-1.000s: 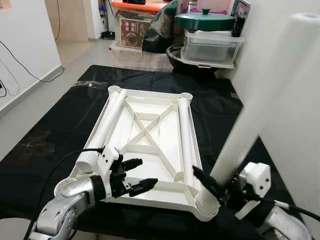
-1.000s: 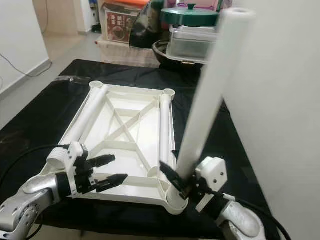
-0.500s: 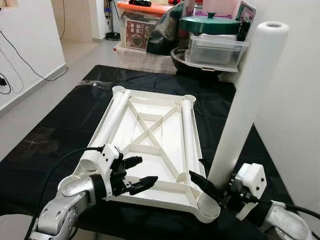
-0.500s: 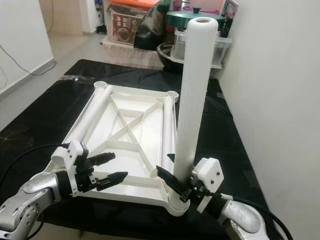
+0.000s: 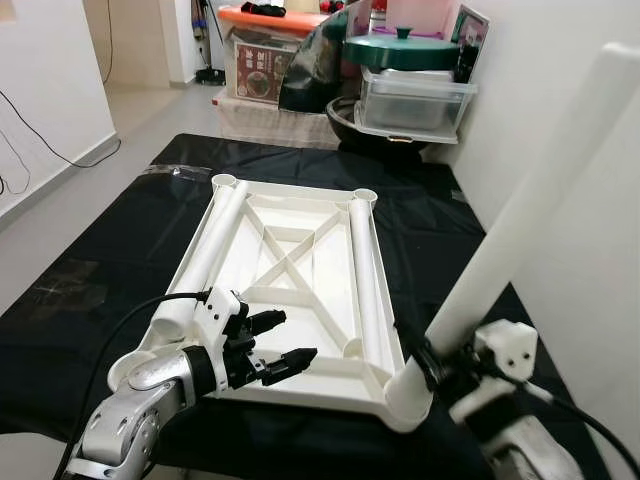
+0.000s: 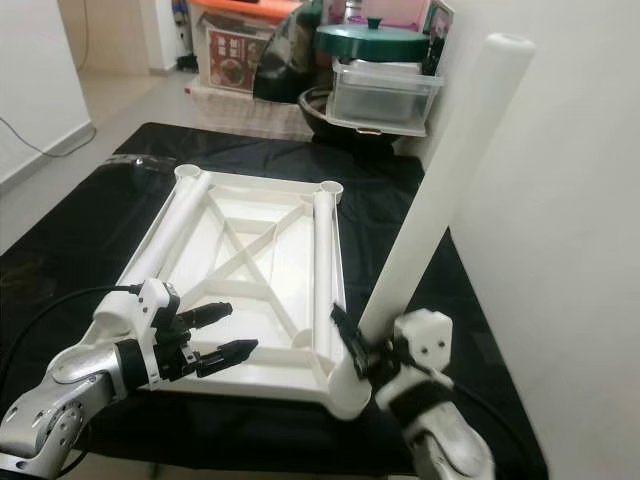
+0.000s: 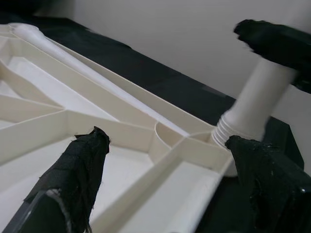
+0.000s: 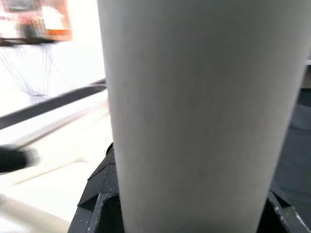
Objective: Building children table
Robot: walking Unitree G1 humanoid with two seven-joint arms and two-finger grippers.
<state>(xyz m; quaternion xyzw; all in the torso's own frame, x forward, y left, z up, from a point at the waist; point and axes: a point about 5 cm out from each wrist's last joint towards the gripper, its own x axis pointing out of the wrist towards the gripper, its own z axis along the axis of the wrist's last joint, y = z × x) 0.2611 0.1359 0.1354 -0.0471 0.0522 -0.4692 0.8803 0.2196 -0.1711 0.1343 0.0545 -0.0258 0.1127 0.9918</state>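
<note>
Right pincer: the right pincer (image 6: 362,345) grips the white table leg (image 6: 445,190) low on its shaft, just above the ribbed end, at the near right corner of the tabletop.
What changed: half a second ago the leg stood nearly upright over that corner; now it leans away to the right, its top swung out toward the wall.
What it means: judged from the tilt, the leg is not yet seated; its ribbed end sits at the near right corner socket (image 5: 404,405) but off the socket's line, so it likely needs righting before it can be pressed or turned home.
Leg axis: the long axis runs from the socket at the near right up and out to the far right, open end uppermost.
Left pincer: the left pincer (image 5: 279,341) hovers with fingers parted, holding nothing, over the near edge of the upturned white tabletop (image 5: 300,262), as before.
Tabletop: it lies underside up on the black-covered table (image 5: 90,270), long side running near to far.
Spare legs: two more legs (image 5: 205,256) lie along its left and right rails.
</note>
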